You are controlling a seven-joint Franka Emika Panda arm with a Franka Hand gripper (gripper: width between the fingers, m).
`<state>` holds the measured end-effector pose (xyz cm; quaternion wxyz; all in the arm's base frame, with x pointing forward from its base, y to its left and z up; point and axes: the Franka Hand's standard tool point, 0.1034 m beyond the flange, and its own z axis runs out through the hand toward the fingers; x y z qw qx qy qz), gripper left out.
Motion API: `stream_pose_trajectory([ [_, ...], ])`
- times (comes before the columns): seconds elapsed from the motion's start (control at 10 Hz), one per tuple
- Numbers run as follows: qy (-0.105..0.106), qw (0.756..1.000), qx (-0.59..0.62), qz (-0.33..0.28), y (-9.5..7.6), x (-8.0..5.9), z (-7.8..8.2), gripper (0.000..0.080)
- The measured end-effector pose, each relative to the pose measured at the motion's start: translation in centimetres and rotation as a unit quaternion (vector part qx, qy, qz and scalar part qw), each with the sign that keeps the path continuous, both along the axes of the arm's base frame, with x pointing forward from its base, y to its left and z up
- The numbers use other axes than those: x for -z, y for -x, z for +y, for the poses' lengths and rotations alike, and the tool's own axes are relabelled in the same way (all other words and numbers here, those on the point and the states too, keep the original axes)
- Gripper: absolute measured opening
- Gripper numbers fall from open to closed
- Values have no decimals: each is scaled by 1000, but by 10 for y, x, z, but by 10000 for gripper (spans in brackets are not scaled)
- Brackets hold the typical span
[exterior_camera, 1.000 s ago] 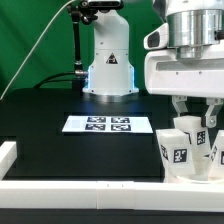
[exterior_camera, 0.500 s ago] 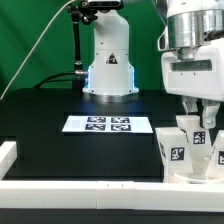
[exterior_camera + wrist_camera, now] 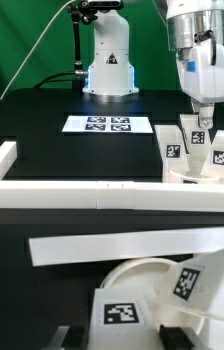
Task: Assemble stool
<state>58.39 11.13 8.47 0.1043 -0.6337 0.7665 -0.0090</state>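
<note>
The round white stool seat (image 3: 185,176) lies at the exterior view's right, by the front rail. Three white blocky legs with black-and-white tags stand on it: one on the left (image 3: 172,148), one in the middle (image 3: 198,138), one at the right edge (image 3: 218,152). My gripper (image 3: 200,122) reaches down onto the middle leg. In the wrist view the tagged leg (image 3: 122,314) fills the gap of my gripper (image 3: 120,338), with a dark pad (image 3: 176,336) against each side. A second leg (image 3: 188,280) and the seat's curved rim (image 3: 135,266) lie beyond it.
The marker board (image 3: 108,124) lies flat in the middle of the black table. White border rails run along the front (image 3: 80,188) and the left corner (image 3: 8,152); one also shows in the wrist view (image 3: 110,249). The arm's base (image 3: 108,60) stands at the back.
My gripper has shifted toward the exterior view's right and turned about its axis, so the hand now looks narrow. It sits at the same height on the middle leg.
</note>
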Motion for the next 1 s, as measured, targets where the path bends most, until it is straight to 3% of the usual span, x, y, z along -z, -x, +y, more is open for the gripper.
stream_pose_trajectory([
  [0.2,2,1000,-15,-1,0,0,0,345],
  [0.3,6,998,-58,1,1,-3,-1,531],
  [0.4,6,996,-93,-3,0,-10,0,621],
  [0.6,5,992,-130,-4,2,-20,7,645],
  [0.8,23,975,-220,-17,2,-17,4,648],
  [1.0,40,943,-331,-13,6,-15,4,649],
])
